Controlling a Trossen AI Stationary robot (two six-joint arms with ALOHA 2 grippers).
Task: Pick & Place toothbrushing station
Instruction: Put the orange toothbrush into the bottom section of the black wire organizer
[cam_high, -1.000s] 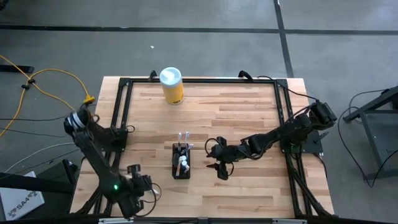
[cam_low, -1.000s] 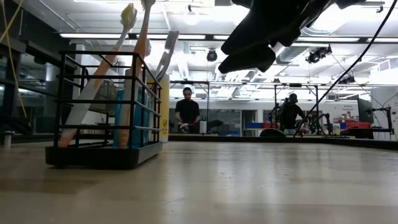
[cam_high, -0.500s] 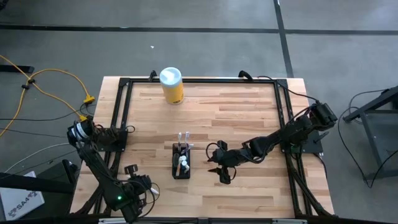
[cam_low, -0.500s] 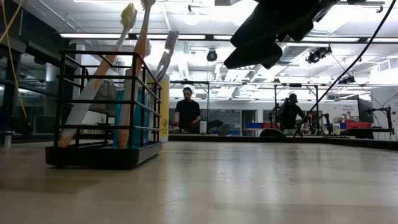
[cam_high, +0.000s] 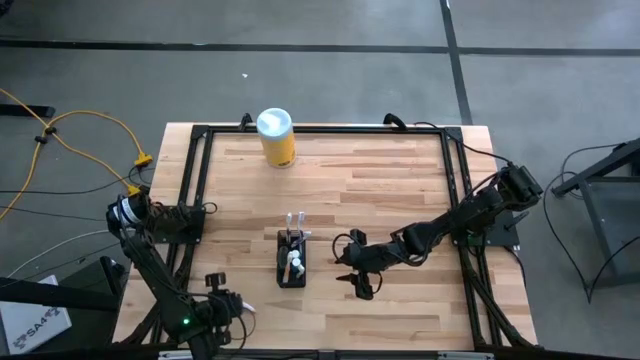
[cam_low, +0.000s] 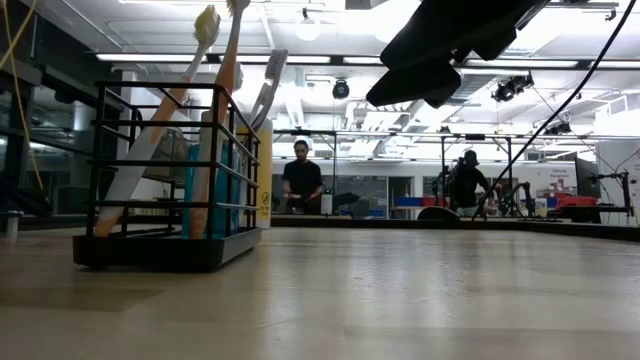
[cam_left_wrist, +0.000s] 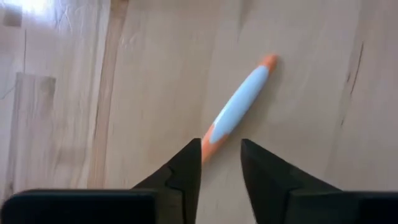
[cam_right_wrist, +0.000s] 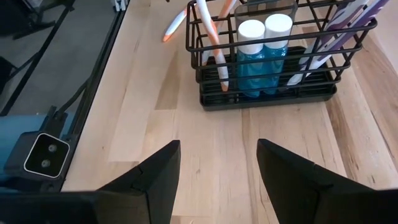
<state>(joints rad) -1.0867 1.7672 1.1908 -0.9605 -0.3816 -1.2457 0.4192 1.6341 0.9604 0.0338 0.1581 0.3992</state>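
Note:
The toothbrushing station (cam_high: 292, 260) is a black wire rack standing on its flat base at the table's middle. It holds toothbrushes and two blue white-capped tubes, and it also shows in the low view (cam_low: 165, 175) and the right wrist view (cam_right_wrist: 267, 56). An orange and pale-blue toothbrush (cam_left_wrist: 239, 102) lies flat on the wood left of the station (cam_right_wrist: 176, 22). My left gripper (cam_left_wrist: 221, 146) is open near the table's near left corner (cam_high: 230, 308), pointing steeply down, a finger on each side of the toothbrush's orange end. My right gripper (cam_high: 358, 285) hovers open right of the station (cam_right_wrist: 217, 158). My left gripper stands over the toothbrush's orange end (cam_left_wrist: 209, 140) from above, its fingers across the handle. The end lies close against one finger (cam_left_wrist: 189, 162), with a gap to the other. Whether that finger touches it, I cannot tell. The toothbrush rests on the table.
A yellow canister with a white lid (cam_high: 275, 137) stands at the far edge. Black frame rails (cam_high: 195, 190) run along the table's sides. Bare wood lies right of the station. People stand far back in the room (cam_low: 301, 180).
My left gripper has sunk toward the table by the near left corner. My right gripper has drifted a little toward the near edge, away from the station. The station has not moved.

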